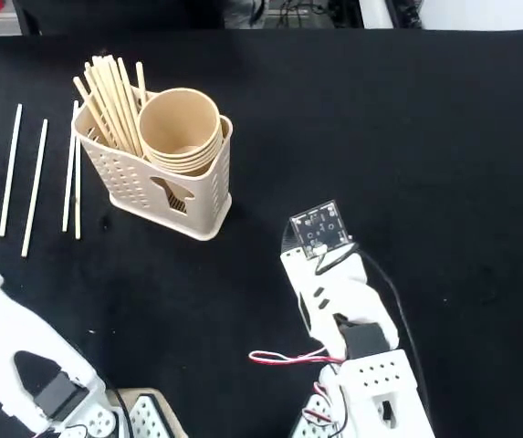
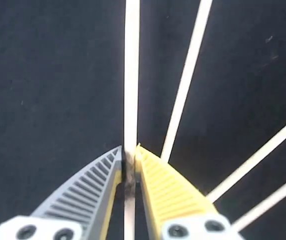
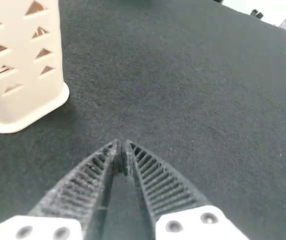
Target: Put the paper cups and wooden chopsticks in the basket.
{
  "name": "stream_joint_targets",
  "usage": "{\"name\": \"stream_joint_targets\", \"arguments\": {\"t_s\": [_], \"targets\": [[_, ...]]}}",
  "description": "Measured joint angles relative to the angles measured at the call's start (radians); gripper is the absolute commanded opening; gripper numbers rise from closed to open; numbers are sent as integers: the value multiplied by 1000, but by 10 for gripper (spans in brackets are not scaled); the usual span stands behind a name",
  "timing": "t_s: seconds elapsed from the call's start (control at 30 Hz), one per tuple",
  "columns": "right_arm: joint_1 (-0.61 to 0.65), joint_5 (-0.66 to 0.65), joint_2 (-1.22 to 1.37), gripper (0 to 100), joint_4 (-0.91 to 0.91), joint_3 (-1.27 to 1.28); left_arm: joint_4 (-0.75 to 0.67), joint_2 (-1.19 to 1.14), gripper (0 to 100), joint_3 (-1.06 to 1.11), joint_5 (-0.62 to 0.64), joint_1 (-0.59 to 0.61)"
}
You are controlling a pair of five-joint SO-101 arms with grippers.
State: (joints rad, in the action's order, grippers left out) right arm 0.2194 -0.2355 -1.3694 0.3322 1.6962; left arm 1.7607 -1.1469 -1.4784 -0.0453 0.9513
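A cream perforated basket (image 1: pixel 202 196) stands left of centre, holding a stack of brown paper cups (image 1: pixel 181 128) and a bundle of wooden chopsticks (image 1: pixel 110 96). Several more chopsticks (image 1: pixel 35 187) lie flat on the black table to its left. In the left wrist view my left gripper (image 2: pixel 131 152) is shut on one chopstick (image 2: pixel 131 75), which runs between its grey and yellow fingers. Other chopsticks (image 2: pixel 187 80) fan out beside it. My right gripper (image 3: pixel 121 146) is shut with nothing in it, low over the cloth near the basket (image 3: pixel 23 65).
The right arm (image 1: pixel 348 319) with its wrist board stands right of the basket, red and white wires trailing at its base. The left arm's white body (image 1: pixel 15 347) fills the near left corner. Black cloth (image 1: pixel 425 164) stretches bare to the right.
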Motion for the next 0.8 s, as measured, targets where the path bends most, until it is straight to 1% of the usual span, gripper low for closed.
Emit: {"name": "stream_joint_targets", "arguments": {"t_s": [0.2,0.4,0.47,0.57,0.67,0.8], "targets": [[0,0,0,16,0,0,0,239,30,381,2,2],[0,0,0,16,0,0,-3,580,30,761,-11,-17],[0,0,0,16,0,0,-26,709,30,882,-18,-21],[0,0,0,16,0,0,-115,914,30,1089,-25,-31],[0,0,0,16,0,0,-269,1146,30,1363,-26,-57],[0,0,0,16,0,0,-511,1491,29,1732,-28,-121]]}}
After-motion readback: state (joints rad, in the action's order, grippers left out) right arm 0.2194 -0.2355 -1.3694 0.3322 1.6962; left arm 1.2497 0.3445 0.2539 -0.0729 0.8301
